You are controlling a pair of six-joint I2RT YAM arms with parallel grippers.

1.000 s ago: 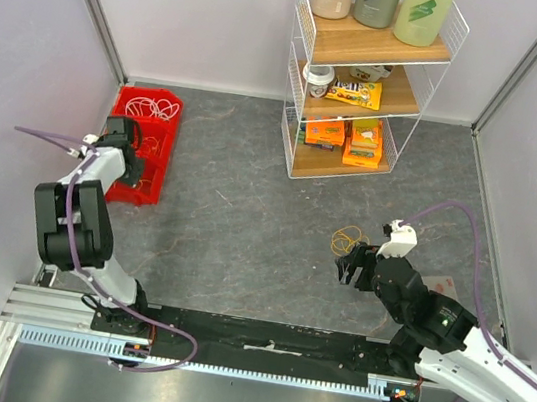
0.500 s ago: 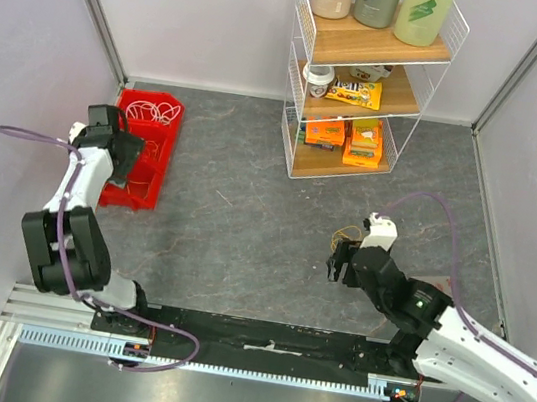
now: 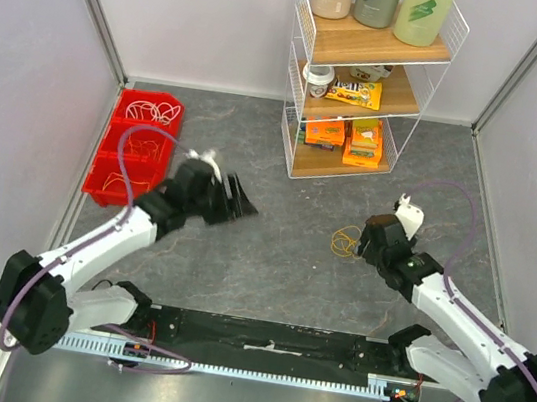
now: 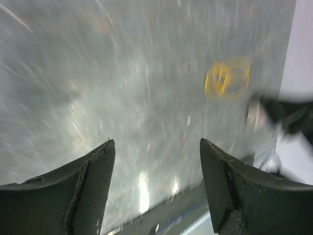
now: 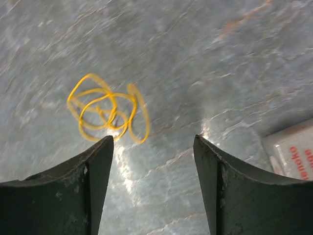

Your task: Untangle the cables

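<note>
The right claw (image 5: pixel 154 139) is spread wide and empty. The tangled yellow cable (image 5: pixel 105 113) lies on the table (image 3: pixel 269 262) just ahead of it, on the side towards the left claw (image 4: pixel 156 147). That claw is also apart and empty, well clear of the cable. The white cables (image 3: pixel 146 107) lie in the red bin (image 3: pixel 108 189) on its other side.

The left arm (image 3: pixel 106 242) stretches low from the near-left corner of the surface (image 3: pixel 268 272) toward its middle. The left pincer (image 3: pixel 236 202) is spread wide and empty. The right arm (image 3: pixel 459 312) reaches inward from the near-right corner. The right pincer (image 3: pixel 367 246) tilts downward, jaws apart, gripping nothing.
</note>
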